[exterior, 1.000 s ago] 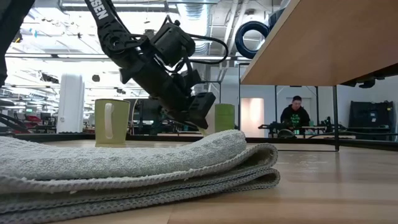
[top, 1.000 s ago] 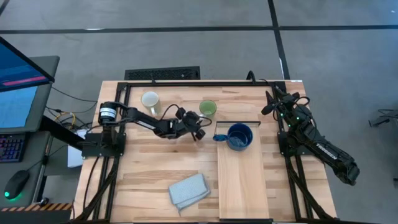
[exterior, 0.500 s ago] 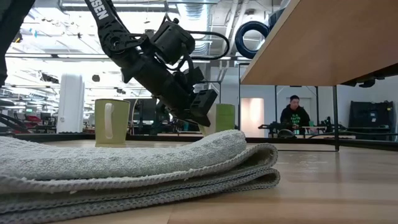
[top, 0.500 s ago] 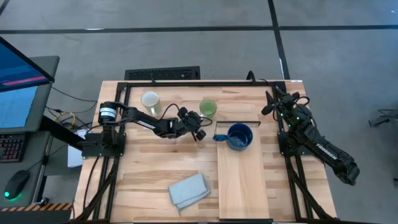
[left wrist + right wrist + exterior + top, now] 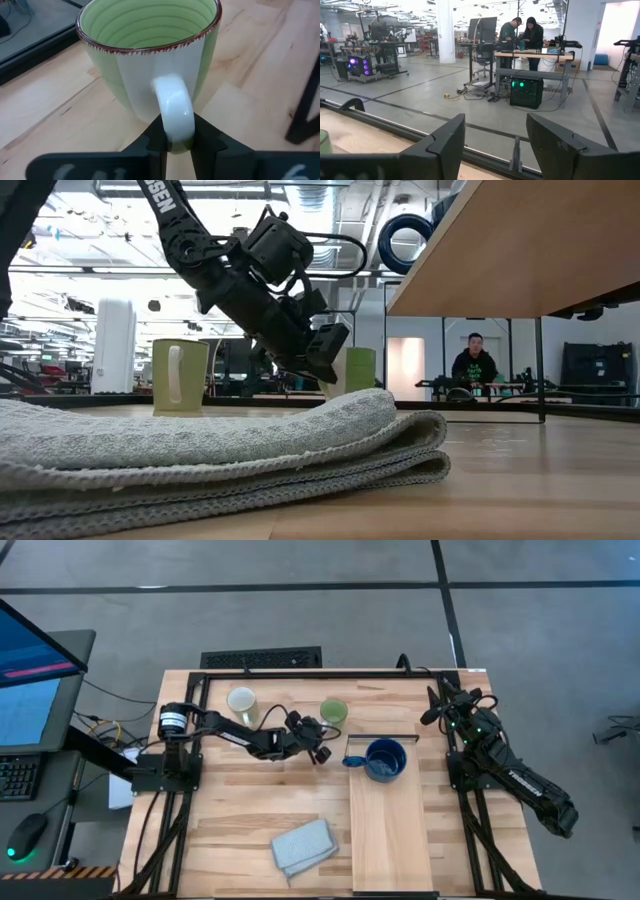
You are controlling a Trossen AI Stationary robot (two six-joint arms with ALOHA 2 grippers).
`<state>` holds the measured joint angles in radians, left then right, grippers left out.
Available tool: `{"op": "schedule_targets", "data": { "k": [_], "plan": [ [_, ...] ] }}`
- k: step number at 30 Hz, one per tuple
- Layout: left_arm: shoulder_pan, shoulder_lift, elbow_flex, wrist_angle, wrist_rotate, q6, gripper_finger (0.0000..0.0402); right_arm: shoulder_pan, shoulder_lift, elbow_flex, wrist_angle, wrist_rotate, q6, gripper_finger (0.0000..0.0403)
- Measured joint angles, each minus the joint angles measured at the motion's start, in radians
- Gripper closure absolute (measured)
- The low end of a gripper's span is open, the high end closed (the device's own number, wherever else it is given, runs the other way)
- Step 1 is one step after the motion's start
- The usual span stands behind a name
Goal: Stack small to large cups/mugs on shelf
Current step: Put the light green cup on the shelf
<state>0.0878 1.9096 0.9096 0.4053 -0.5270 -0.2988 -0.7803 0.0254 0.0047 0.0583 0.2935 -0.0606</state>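
Take the shelf (image 5: 385, 830) as your landmark: the long light-wood plank running from the table's near edge toward the middle, with a thin dark metal edge (image 5: 383, 737) at its far end.

Nearest you, beside the shelf's near end on the left-arm side, lies the folded grey-blue cloth (image 5: 303, 844); in the low view it (image 5: 200, 445) fills the foreground on the tabletop (image 5: 240, 800).

On the shelf's far end sits the dark blue mug (image 5: 385, 759), upright, handle pointing toward the left arm.

Just past the shelf's far corner, off the plank on the left-arm side, you have the light green mug (image 5: 334, 713) standing upright on the table. Your left gripper (image 5: 318, 740) is at it: the left wrist view shows the two dark fingers (image 5: 207, 137) clamped on either side of the mug's pale handle (image 5: 173, 111), mug (image 5: 147, 47) still resting on the wood. The low view shows that gripper (image 5: 322, 360) tilted down in front of the green mug (image 5: 360, 368).

Further out from the shelf, the cream mug (image 5: 242, 702) stands upright near the table's far edge.

Your right gripper (image 5: 437, 700) waits beyond the shelf's far end at the table's far right corner, fingers (image 5: 445, 137) spread apart and holding nothing.

People stand at a desk in the room behind.
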Motion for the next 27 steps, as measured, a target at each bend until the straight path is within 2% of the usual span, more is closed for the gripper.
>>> {"op": "schedule_targets", "data": {
  "k": [4,7,13,17,27],
  "plan": [
    [-0.026,-0.04,-0.001,-0.025,0.002,0.01,0.0363,0.0,0.0,0.0,0.0,0.0,0.0,0.0168],
    [-0.05,-0.101,0.0,-0.064,-0.034,0.032,0.0363,0.0,0.001,0.0,0.0,0.0,0.0,0.0168],
    [-0.104,-0.248,-0.001,-0.244,-0.137,0.045,0.0363,0.001,0.001,0.0,0.0,0.0,0.006,0.0168],
    [-0.145,-0.352,-0.001,-0.328,-0.168,0.052,0.0363,0.001,0.005,0.0,0.0,-0.001,0.007,0.0168],
    [-0.251,-0.571,-0.001,-0.419,-0.133,0.095,0.0363,0.001,0.02,0.0,0.0,-0.001,0.008,0.0168]
  ]
}}
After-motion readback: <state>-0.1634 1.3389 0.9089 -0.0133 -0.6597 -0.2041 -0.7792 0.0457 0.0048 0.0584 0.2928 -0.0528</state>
